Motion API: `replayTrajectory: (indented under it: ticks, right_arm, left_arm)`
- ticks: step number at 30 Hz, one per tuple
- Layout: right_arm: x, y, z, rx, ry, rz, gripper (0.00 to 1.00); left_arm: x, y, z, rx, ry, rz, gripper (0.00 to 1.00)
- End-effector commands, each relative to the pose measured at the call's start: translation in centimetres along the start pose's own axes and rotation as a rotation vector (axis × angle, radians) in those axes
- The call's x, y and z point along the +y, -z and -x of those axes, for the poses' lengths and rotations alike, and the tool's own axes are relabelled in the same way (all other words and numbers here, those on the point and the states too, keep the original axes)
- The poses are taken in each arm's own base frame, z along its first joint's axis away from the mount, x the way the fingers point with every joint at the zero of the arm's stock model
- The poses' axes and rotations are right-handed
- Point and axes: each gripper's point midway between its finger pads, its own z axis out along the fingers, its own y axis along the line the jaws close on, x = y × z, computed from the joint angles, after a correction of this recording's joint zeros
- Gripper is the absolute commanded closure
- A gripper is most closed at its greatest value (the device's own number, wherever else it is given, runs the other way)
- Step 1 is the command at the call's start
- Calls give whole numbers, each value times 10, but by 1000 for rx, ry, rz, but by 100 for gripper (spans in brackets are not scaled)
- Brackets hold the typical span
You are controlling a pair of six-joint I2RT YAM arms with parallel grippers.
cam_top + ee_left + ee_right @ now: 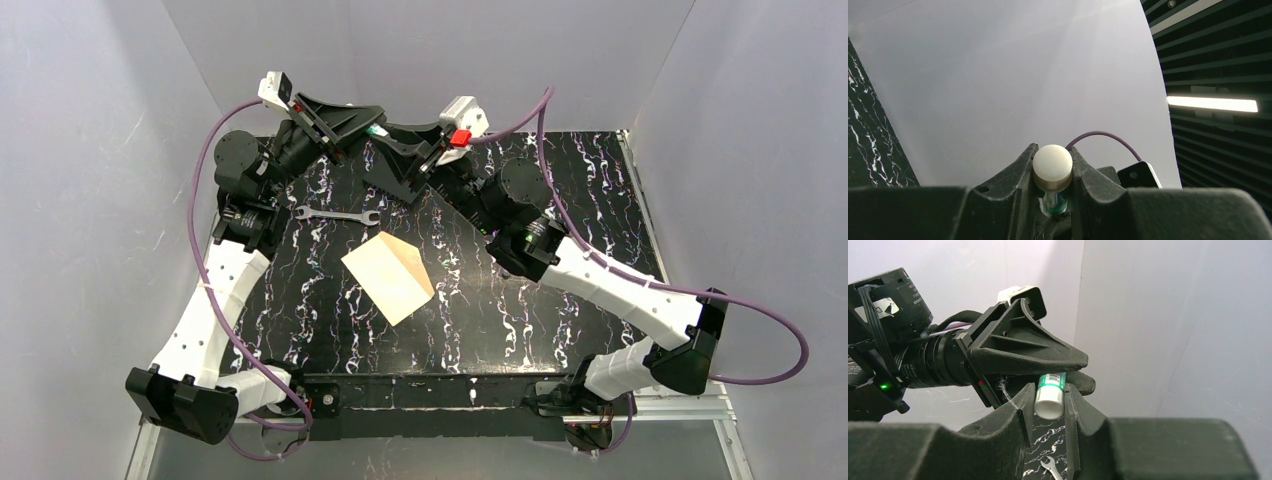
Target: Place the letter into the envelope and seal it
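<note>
Walls (450,60): pale grey, closing off the far side and both flanks.
Tabletop (520,310): black with white marbling, arm bases bolted at the near edge.
Envelope (388,277): cream, flat on the middle of the tabletop, turned at a slant, long edges running from far left to near right; crossed lengthwise by a crease near its right side; touched by neither tool; flap position impossible to tell from above.
Wrench (337,214): small, silver, flat on the tabletop just beyond the envelope toward the far left, apart from it; seen again low in the right wrist view.
Left tool (1052,150): raised over the far part of the tabletop, pointing right; clamped on the glue stick (1053,382), one finger pressed against each side.
Glue stick: green label on the body, white at the end; held in the air between the two tools, well above the tabletop and beyond the wrench; rounded white end facing the left wrist camera.
Right tool (1048,390): raised opposite the left tool, tip to tip with it; fingers closing on the white end of the glue stick.
Cables (780,340): purple, looping from each wrist back toward its base.
</note>
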Motion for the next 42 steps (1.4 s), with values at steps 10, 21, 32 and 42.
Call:
replayTrajectory:
  ticks: [10,21,32,42]
  right_arm:
    - [-10,-11,36,12,-4,-24,99]
    - [0,8,17,120,-7,35,99]
    - [-4,21,15,140,0,24,99]
    - [1,15,13,118,-2,48,99]
  left_arm:
    - [-28,10,-4,14,-76,-48,53]
    - [-18,16,8,-26,-93,-19,32]
    - [-7,18,10,-29,-37,37,66]
    - [-15,17,4,11,-6,24,100]
